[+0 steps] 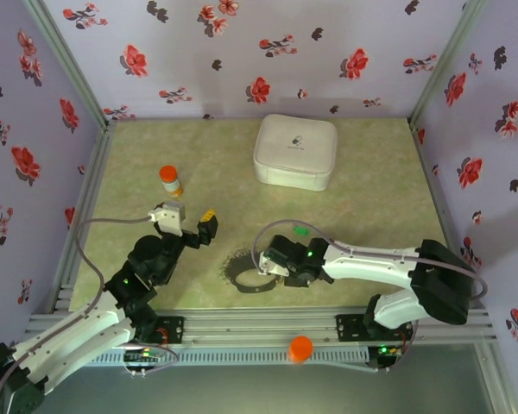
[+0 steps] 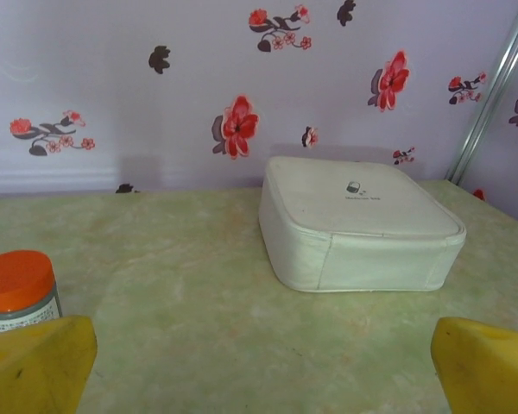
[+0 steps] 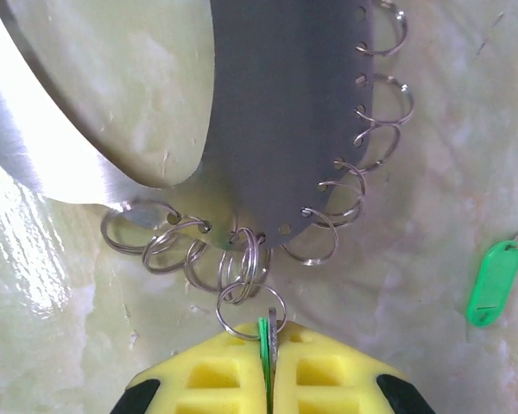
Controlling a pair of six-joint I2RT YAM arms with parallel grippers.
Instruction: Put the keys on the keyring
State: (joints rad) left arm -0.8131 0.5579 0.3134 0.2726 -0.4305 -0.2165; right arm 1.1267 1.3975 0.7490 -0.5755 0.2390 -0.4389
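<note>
The left arm (image 1: 73, 332) and right arm (image 1: 371, 263) have white shells, black joints, tiny green lights and looping grey cables; moulded yellow pads (image 3: 211, 379) tip the fingers

The case (image 1: 295, 152) sits behind the keyring (image 3: 285, 112), the bottle (image 1: 170, 180) to their left.

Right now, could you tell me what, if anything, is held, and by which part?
The right hand pinches a green key by its head; left hand holds nothing.

The right end effector (image 3: 269, 347) pinches a green key (image 3: 263, 335) beside the keyring (image 3: 285, 112); another key (image 3: 492, 283) lies apart.
</note>
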